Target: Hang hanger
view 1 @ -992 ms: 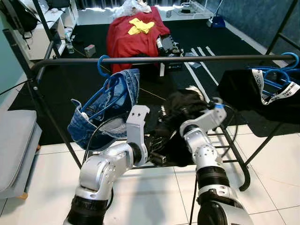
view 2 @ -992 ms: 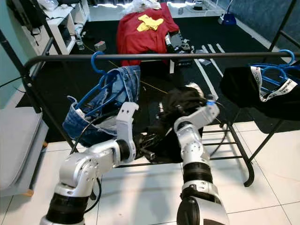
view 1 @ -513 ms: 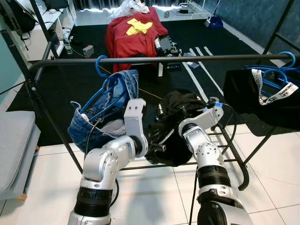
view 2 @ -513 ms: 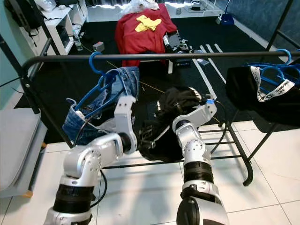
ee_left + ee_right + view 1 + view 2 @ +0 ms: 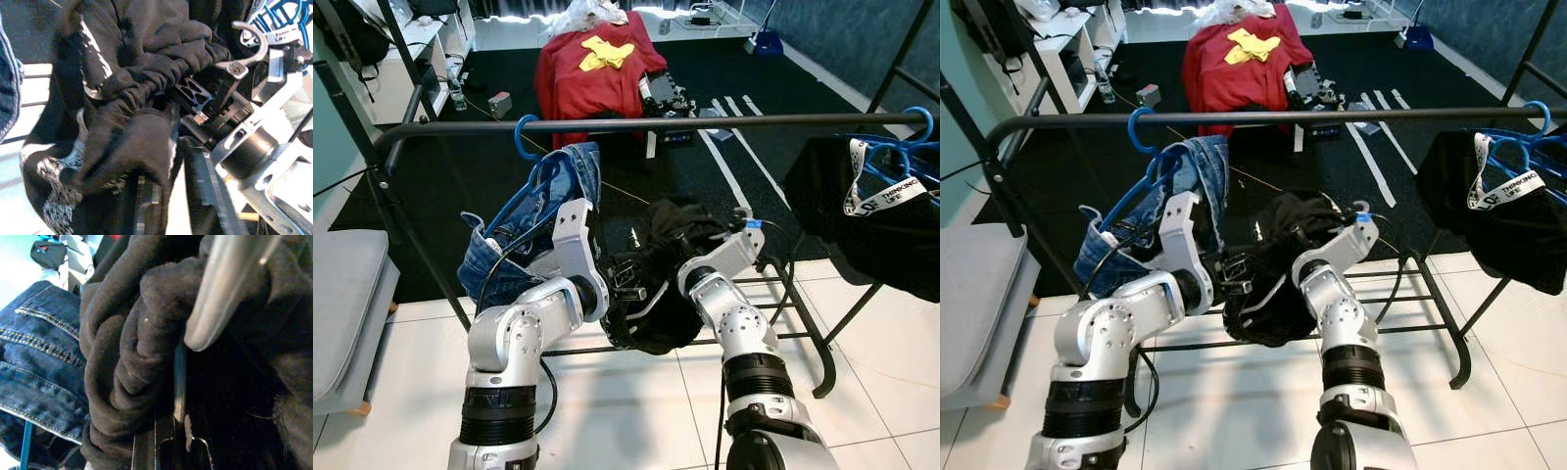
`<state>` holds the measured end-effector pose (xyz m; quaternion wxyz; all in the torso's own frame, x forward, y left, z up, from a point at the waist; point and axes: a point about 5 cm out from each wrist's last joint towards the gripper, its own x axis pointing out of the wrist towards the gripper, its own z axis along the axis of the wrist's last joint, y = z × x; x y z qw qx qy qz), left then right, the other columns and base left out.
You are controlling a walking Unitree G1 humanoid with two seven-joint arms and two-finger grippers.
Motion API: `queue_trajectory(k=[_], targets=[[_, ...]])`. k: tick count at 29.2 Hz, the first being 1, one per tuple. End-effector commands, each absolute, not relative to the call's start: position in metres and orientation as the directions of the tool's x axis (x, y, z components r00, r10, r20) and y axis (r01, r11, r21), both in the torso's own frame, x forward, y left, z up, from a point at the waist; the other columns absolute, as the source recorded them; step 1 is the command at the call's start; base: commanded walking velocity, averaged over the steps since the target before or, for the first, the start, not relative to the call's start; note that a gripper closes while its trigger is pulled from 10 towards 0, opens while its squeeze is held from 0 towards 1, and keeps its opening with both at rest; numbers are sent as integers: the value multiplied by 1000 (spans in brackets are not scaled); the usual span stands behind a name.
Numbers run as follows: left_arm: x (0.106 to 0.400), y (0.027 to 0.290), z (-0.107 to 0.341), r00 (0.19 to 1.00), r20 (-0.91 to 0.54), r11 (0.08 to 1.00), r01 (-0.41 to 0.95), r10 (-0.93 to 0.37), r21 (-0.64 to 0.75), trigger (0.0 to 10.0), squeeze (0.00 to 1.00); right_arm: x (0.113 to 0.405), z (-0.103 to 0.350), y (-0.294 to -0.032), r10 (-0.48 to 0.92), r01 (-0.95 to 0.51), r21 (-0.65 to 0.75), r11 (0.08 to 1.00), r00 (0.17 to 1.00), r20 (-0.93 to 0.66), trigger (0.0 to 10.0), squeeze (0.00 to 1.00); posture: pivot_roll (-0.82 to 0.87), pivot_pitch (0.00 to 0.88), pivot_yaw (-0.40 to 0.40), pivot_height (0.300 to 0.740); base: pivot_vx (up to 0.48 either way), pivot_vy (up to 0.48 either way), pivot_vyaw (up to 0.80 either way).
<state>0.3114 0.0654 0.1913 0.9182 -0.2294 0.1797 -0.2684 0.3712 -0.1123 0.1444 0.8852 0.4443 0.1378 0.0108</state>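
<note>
A bunched black garment (image 5: 656, 294) on a hanger hangs between my two arms, below the black rail (image 5: 656, 124) of the clothes rack. Its silver hook (image 5: 252, 46) sticks out of the cloth beside my right wrist, clear of the rail. My left gripper (image 5: 625, 279) is pushed into the garment from the left, with black cloth pinched between its fingers (image 5: 146, 200). From the right, my right gripper (image 5: 668, 257) is buried in the folds, shut on the hanger just under the hook (image 5: 220, 289). Cloth hides my right gripper's fingertips in the eye views.
Blue jeans (image 5: 543, 211) hang on a blue hanger at the rail's left end, close to my left arm. Black clothes (image 5: 891, 215) on blue hangers hang at the right end. The rack's lower bars (image 5: 793, 294) run under the garment. A grey seat (image 5: 342, 294) stands left.
Both arms have carried the black garment a little to the left. My left elbow has lifted and its forearm now points more steeply upward.
</note>
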Motion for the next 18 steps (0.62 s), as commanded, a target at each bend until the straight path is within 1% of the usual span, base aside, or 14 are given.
queue_trajectory(k=[1,10,11,13,14,15,16,17,18], targets=[[307,46,204,762,-160,697,457,-627,-553,10000,1000,368,143,-98,178,78,807,585,959,-222,0,0,44,101,20,740,0,0,0],[309,47,203,767,-179,709,440,-615,-551,10000,1000,369,145,-103,166,86,807,584,961,-223,0,0,45,103,20,740,0,0,0],[310,49,203,773,-186,720,435,-607,-541,10000,59,370,145,-105,162,88,807,584,961,-222,0,0,45,104,21,740,0,0,0],[310,49,203,773,-186,720,435,-607,-541,10000,59,370,145,-105,162,88,807,584,961,-222,0,0,45,104,21,740,0,0,0],[312,52,203,780,-192,731,426,-595,-533,10000,0,370,145,-107,160,88,806,585,962,-221,0,0,45,104,21,740,0,0,0],[312,52,203,780,-192,731,426,-595,-533,10000,0,370,145,-107,160,88,806,585,962,-221,0,0,45,104,21,740,0,0,0],[316,62,204,809,-194,762,400,-554,-510,10000,0,371,144,-112,147,91,792,604,964,-222,0,0,47,104,21,740,0,0,0],[316,62,204,809,-194,762,400,-554,-510,10000,0,371,144,-112,147,91,792,604,964,-222,0,0,47,104,21,740,0,0,0],[320,74,205,833,-200,799,385,-516,-462,10000,0,371,141,-119,140,88,764,639,964,-228,0,0,48,104,20,740,0,0,0]])
